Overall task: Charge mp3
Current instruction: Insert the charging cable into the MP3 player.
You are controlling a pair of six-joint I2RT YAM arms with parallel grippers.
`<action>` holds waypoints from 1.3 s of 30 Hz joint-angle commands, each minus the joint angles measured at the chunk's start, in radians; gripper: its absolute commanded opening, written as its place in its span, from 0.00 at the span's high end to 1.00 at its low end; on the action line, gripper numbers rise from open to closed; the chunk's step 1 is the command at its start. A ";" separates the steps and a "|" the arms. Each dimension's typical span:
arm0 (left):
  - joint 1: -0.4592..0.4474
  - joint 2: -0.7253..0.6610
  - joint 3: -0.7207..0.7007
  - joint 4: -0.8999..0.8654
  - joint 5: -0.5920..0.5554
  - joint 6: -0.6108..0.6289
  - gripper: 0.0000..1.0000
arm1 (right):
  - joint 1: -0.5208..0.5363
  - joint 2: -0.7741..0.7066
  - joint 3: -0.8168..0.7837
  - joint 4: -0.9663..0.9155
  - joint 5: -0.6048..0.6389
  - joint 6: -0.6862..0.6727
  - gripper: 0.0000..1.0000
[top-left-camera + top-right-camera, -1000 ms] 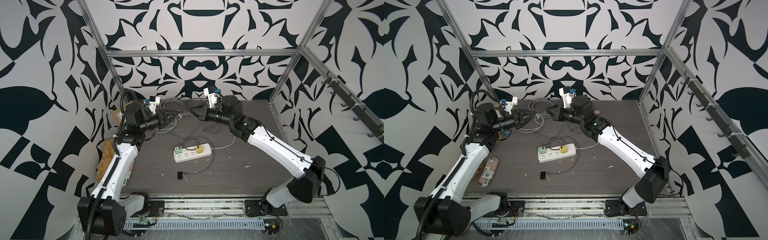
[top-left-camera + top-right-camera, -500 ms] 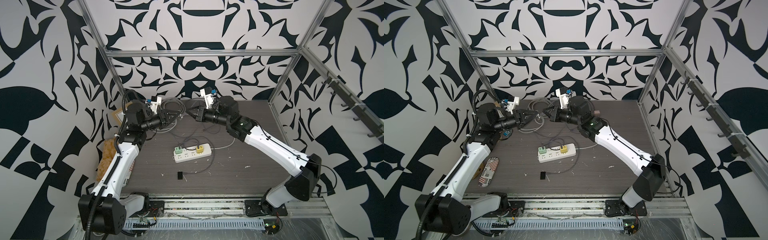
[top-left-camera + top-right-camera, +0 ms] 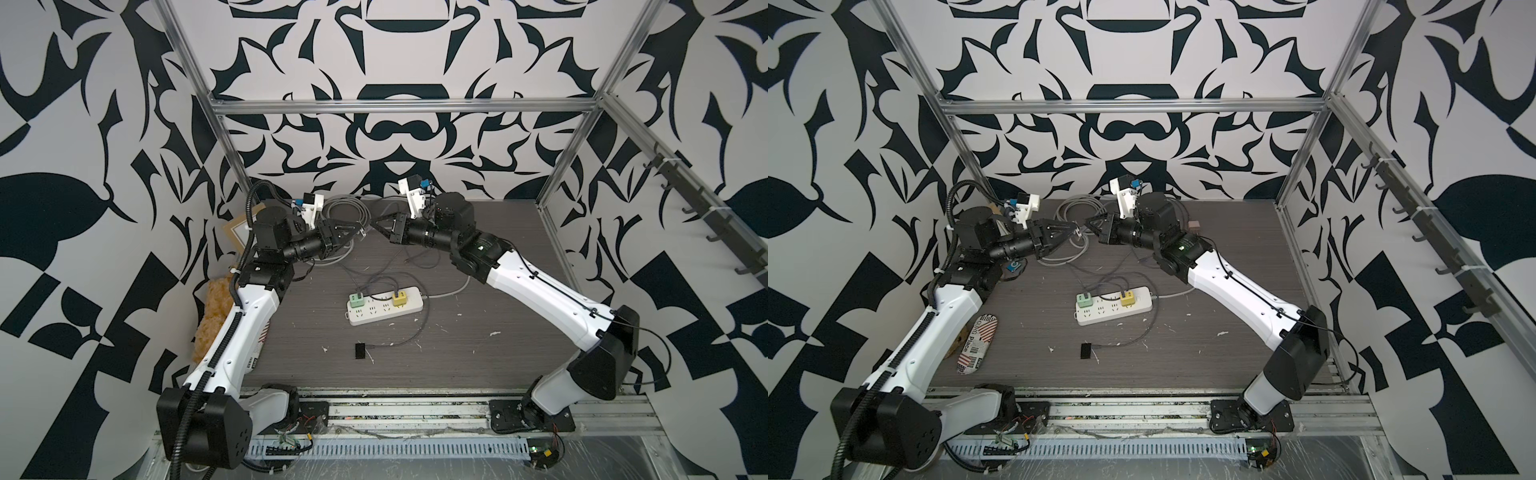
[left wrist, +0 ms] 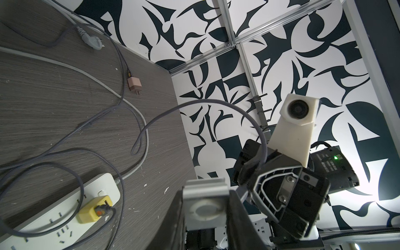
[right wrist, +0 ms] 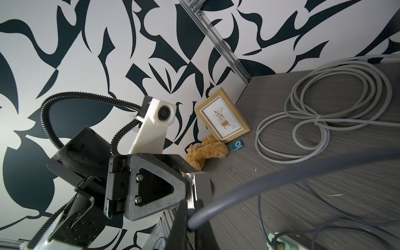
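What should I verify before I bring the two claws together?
1. Left claw grip on the silver player: ok, it is clamped between both fingers.
2. Right claw grip on the grey cable: ok, it is pinched near its end.
3. Gap between the claws: ok, they are close but apart in both top views.
4. Cable tip lined up with the player's socket: cannot tell, both are hidden.
5. Cable's far end in a charger: cannot tell, it drops into the tangle by the power strip.
6. Correct player in hand: cannot tell, a blue player also lies beside the picture frame.
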 commanded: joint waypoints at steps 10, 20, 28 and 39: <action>-0.006 0.024 0.083 0.017 0.026 -0.005 1.00 | 0.026 -0.024 0.042 -0.203 0.089 -0.261 1.00; -0.057 0.049 0.173 -0.092 0.008 0.084 1.00 | 0.039 0.031 0.084 -0.296 0.094 -0.355 1.00; -0.100 0.073 0.251 -0.190 -0.022 0.159 1.00 | 0.042 0.067 0.105 -0.337 0.087 -0.378 1.00; -0.106 0.123 0.283 -0.118 -0.001 0.067 1.00 | 0.064 0.064 0.083 -0.337 0.110 -0.415 1.00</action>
